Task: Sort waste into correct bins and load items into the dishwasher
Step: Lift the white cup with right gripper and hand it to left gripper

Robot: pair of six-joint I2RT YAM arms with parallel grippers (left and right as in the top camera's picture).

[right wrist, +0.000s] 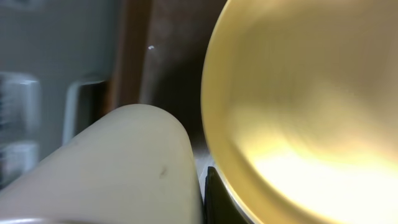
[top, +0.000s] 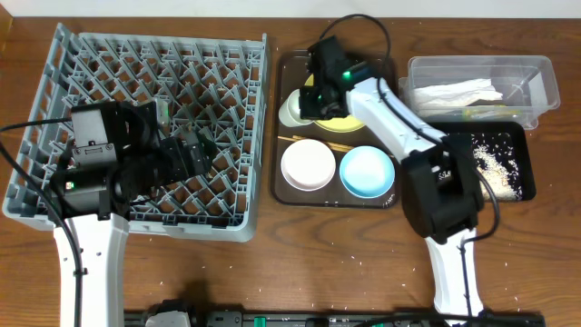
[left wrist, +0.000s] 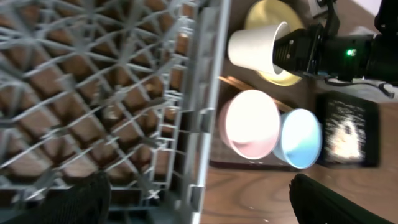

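My right gripper (top: 313,95) is shut on the rim of the white cup (top: 292,107), which lies tilted on its side at the back of the brown tray, beside the yellow plate (top: 343,120). In the right wrist view one dark finger (right wrist: 214,199) presses the cup wall (right wrist: 124,168) next to the plate (right wrist: 311,106). The white bowl (top: 309,163), blue bowl (top: 367,171) and chopsticks (top: 338,143) lie on the same tray. My left gripper (top: 195,154) hangs open over the right side of the grey dishwasher rack (top: 54,82), holding nothing.
The brown serving tray (top: 283,186) sits between the rack and the bins. At the back right, the clear tub (top: 536,68) holds a white napkin (top: 458,91). The black tray (top: 526,177) holds rice grains. A yellow-green sleeve (top: 490,112) lies between them.
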